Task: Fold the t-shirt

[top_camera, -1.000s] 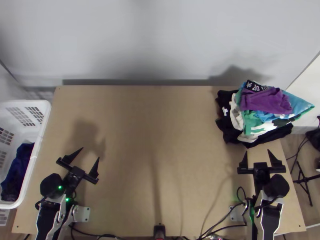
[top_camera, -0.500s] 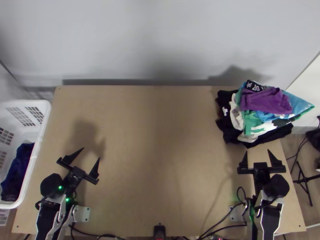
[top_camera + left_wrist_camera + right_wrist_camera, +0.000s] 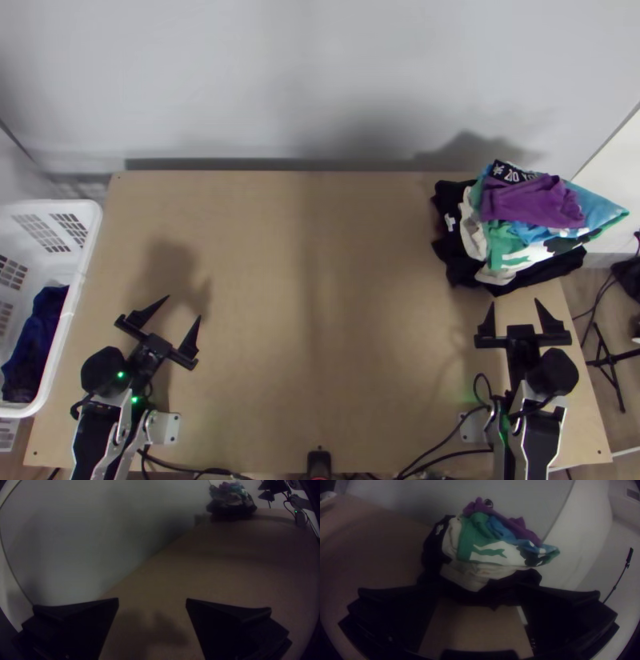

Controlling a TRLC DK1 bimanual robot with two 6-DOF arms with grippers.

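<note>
Wooden bench (image 3: 312, 264), clothes pile (image 3: 512, 254) at far right; your t-shirt (image 3: 534, 200) is probably the dark blue one in the basket. Left gripper (image 3: 184, 307), right gripper (image 3: 514, 302): fingers wide, empty. Pre-fold; next, grab it, spread it centrally.

Reads as a robotics lab or test cell. Evidence: left arm (image 3: 102, 432) and right arm (image 3: 538, 432) mounted at a bare-wood counter (image 3: 320, 320), loose cables (image 3: 436, 454) along its near edge, black tripod (image 3: 610, 362) on the floor to the right, plain pale wall (image 3: 320, 80) behind. White plastic laundry basket (image 3: 78, 284) alongside, left.
</note>
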